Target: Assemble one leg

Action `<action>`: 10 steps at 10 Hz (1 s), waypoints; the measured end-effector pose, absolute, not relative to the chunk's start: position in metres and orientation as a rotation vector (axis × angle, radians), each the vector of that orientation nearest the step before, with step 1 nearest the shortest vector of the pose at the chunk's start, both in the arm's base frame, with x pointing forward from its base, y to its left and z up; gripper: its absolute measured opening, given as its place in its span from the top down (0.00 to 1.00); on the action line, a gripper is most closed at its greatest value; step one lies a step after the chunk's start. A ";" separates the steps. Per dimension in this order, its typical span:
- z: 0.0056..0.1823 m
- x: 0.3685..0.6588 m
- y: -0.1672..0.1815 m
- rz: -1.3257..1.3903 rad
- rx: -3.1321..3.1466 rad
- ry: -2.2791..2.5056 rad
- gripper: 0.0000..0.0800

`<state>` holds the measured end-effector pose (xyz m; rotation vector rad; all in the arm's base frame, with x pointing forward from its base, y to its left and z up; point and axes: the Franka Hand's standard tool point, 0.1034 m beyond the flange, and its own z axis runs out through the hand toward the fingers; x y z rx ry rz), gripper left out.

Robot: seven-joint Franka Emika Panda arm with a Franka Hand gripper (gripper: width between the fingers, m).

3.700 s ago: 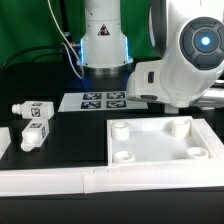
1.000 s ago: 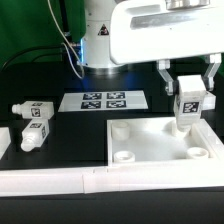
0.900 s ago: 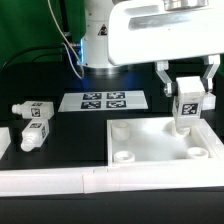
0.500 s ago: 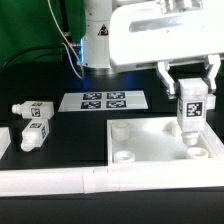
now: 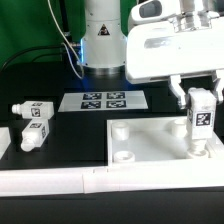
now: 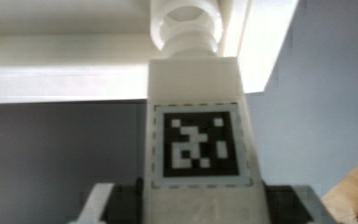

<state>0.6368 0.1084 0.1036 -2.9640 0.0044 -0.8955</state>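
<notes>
My gripper (image 5: 199,93) is shut on a white leg (image 5: 201,121) with a black-and-white tag and holds it upright. Its round lower end is over the near corner socket on the exterior view's right of the large white square panel (image 5: 150,142); I cannot tell whether it touches. In the wrist view the leg (image 6: 202,120) fills the middle, its round end inside the panel's edge (image 6: 69,70), my fingers (image 6: 108,200) pressed on both sides of it. Two more legs (image 5: 33,110) (image 5: 33,133) lie on the table at the exterior view's left.
The marker board (image 5: 105,100) lies behind the panel, in front of the robot base (image 5: 100,35). A white rail (image 5: 60,180) runs along the near edge of the table.
My gripper has moved with the leg toward the exterior view's right and a little nearer, from over the panel's far right socket to its near right socket. The wrist has turned.
</notes>
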 end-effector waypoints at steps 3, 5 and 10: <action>0.099 0.635 0.113 -0.887 -2.965 -0.005 0.64; 0.095 0.634 0.112 -0.897 -2.965 -0.005 0.64; 0.085 0.635 0.110 -0.905 -2.967 -0.001 0.64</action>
